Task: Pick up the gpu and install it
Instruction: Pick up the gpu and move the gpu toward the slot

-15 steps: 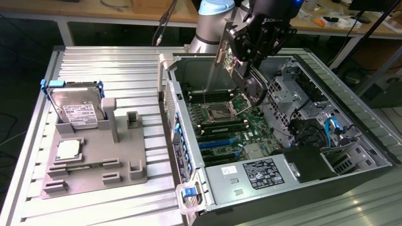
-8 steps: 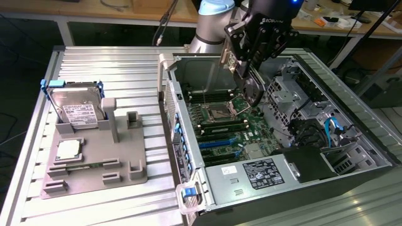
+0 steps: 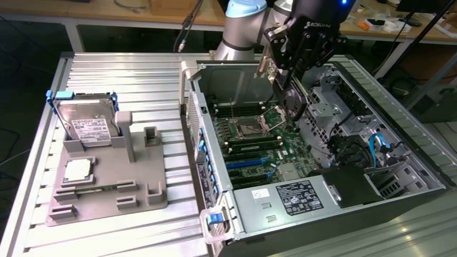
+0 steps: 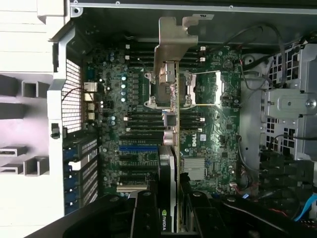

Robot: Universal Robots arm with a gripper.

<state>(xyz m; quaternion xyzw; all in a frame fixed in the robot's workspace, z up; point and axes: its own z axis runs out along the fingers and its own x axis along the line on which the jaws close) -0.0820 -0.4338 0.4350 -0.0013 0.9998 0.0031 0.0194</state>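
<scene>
Fingers (image 4: 146, 214) partway closed, clamped on the gpu (image 4: 172, 148), one on each flat face. The card is held on edge over the motherboard (image 4: 218, 124) inside the open computer case (image 3: 214, 134), above the processor socket and not seated in a slot. Its silver bracket (image 4: 173, 44) is at the end away from the fingers. A hard drive (image 3: 87, 126) and a small chip (image 3: 77, 170) sit in the grey holder (image 3: 143, 182) on the surface (image 3: 107, 69), to the exterior view's left of the case.

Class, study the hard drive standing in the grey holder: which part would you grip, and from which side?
Probably the upper part of the hard drive, across its broad faces, coming from above: it stands nearly upright in the grey holder, whose slot walls cover its lower end.
</scene>
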